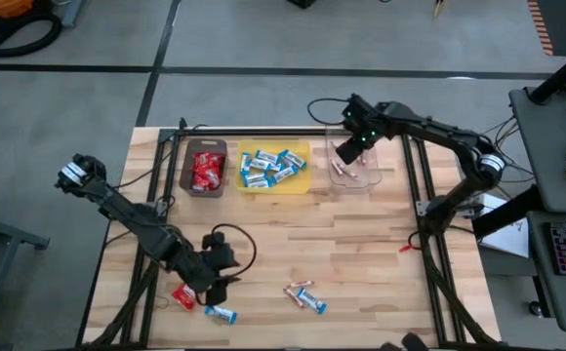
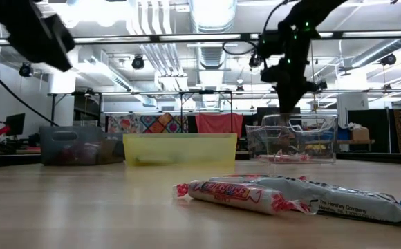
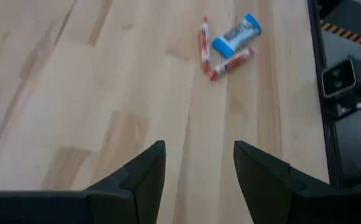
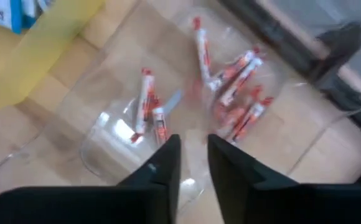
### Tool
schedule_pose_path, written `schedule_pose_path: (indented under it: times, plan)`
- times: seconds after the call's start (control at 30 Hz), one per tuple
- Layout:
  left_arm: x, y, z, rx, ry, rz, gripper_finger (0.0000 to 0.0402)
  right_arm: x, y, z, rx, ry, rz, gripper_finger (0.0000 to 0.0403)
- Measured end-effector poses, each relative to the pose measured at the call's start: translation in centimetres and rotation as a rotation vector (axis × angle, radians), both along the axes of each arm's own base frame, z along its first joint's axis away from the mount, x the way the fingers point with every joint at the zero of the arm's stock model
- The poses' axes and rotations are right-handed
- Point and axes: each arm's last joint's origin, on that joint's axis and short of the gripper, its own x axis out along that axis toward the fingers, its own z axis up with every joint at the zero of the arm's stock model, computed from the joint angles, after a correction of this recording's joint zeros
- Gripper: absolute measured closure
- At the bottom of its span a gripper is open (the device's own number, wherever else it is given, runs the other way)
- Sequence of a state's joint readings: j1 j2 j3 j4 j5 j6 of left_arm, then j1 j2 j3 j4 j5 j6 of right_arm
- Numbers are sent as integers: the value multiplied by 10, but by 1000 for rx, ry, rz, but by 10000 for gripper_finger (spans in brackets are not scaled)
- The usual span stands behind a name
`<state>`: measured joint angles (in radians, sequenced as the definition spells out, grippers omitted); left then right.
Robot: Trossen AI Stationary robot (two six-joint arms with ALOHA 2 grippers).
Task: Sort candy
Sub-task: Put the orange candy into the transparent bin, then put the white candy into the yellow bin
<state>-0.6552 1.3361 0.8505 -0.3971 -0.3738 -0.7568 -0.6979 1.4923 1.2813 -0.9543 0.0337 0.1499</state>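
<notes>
High: right hand [image 1: 344,148] over the clear bin [image 1: 366,180] at 1 o'clock, for the drop; left hand [image 1: 215,290] at 7.
Left wrist: fingers spread, loose candies [image 3: 227,45] ahead on the desk [image 3: 75,93].
Right wrist: fingers slightly parted, nothing pinched; pink sticks [image 4: 236,81] lie inside the bin.

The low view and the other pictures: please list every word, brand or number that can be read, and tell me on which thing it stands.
"The Hershey Company": small print on the silver-wrapped bar lying nearest in the low view.
Red lettering on the stick candy beside it: too blurred to read.
Print on the loose blue-and-white bar in the left wrist view: too blurred to read.
"Hershey's", partly readable: on a blue-and-white wrapper in the yellow bin in the right wrist view.
Other wrappers in the yellow bin, brown bin and clear bin: too small to read.
</notes>
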Motion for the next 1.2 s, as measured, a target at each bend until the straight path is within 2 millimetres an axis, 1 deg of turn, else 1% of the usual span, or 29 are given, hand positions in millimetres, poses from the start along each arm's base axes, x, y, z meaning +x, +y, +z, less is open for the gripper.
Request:
schedule_pose_path:
  times: [0.1, 0.2, 0.3, 0.4, 0.53, 0.63, 0.73, 0.83, 1.0, 1.1, 1.2]
  plan:
    - [-7, -5, -2, -11, 27, 0, 229, 1, -6, -7, 52, -18, 18, 285]
    - [-12, -10, -3, -37, 59, -4, 229, 1, -6, -7, 56, -19, 14, 246]
    - [-16, -15, -4, -99, 88, 1, 228, 2, 0, 0, 52, -48, 2, 221]
    - [-23, -22, -4, -139, 112, -21, 223, 5, 13, 11, 67, -106, 31, 212]
    - [-34, -35, -4, -164, 129, -64, 205, 10, 41, 29, 64, -173, 106, 211]
    - [-40, -44, -9, -172, 146, -79, 181, 16, 69, 41, 60, -213, 173, 216]
    - [-43, -59, -20, -164, 155, -120, 154, 22, 101, 49, 65, -245, 248, 218]
    - [-46, -72, -36, -106, 182, -175, 136, 26, 133, 56, 29, -252, 295, 220]
    - [-48, -87, -62, -27, 244, -204, 140, 29, 175, 59, -6, -254, 328, 220]
    - [-46, -95, -72, 0, 263, -214, 149, 30, 194, 59, 20, -268, 347, 220]
    - [-44, -98, -82, 35, 291, -209, 158, 30, 208, 59, 22, -272, 352, 220]
